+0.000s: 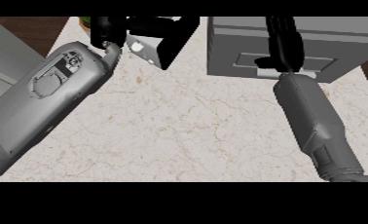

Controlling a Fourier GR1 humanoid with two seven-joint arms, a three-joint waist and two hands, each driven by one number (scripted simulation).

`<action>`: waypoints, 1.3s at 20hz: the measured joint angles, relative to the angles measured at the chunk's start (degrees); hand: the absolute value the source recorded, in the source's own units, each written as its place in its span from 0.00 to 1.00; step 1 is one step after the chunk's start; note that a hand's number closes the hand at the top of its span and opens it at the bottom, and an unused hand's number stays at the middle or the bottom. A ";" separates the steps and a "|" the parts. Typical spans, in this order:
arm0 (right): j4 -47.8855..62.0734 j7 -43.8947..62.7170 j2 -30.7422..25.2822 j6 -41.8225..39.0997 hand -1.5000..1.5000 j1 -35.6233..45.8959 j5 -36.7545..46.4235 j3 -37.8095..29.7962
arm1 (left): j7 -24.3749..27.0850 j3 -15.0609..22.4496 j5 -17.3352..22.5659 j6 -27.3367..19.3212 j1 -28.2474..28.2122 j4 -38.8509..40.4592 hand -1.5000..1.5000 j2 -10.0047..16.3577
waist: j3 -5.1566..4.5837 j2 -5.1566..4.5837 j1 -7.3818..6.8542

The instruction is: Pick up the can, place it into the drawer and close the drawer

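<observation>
Counter: a pale marble-patterned counter top [179, 130] with thin brown veins fills the lower and middle frame.
Right arm: the smooth grey right forearm [316, 121] enters at the lower right corner and slants up towards the upper right.
Left arm: the broad grey left forearm [50, 91], with a panelled casing, runs from the lower left edge up to the upper left.
Right hand: the black right hand [284, 43] stretches straight up the frame from its wrist. It lies long and narrow, fingers straight and pressed together, across the front of the drawer unit. A short black part juts left at the recessed panel.
Drawer: the grey drawer unit [237, 47], a box, stands on the counter in the upper right. Its front has a sunken rectangular panel facing the near side. Whether the drawer is fully pushed in cannot be told.
Can: it cannot be made out anywhere in this view, so its place cannot be told.
Left hand: the black left hand [108, 28] sits at the upper left, by the top edge. Whether it is spread or closed cannot be told.
Pale block: a light grey block with white spots [141, 47] sits just right of that hand, with black shapes around it. Whether it belongs to the hand is unclear.
Far left: a small green object [84, 22] sits at the counter's upper left corner, and a dark brown wooden surface [32, 28] lies beyond it.
</observation>
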State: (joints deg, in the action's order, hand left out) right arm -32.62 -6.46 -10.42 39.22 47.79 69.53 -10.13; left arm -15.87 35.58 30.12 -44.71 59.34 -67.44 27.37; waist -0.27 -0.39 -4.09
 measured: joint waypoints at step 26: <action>17.99 -10.19 -1.91 -0.71 0.00 15.23 -6.65 -10.22 | 1.96 -1.54 -3.61 1.07 -12.19 -11.09 0.00 2.86 | 0.58 -1.34 0.27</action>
State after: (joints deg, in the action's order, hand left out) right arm -14.63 -16.65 -12.33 38.52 63.02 62.88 -20.35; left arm -13.91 34.04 26.51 -43.64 47.15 -78.54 30.23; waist 0.32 -1.73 -3.82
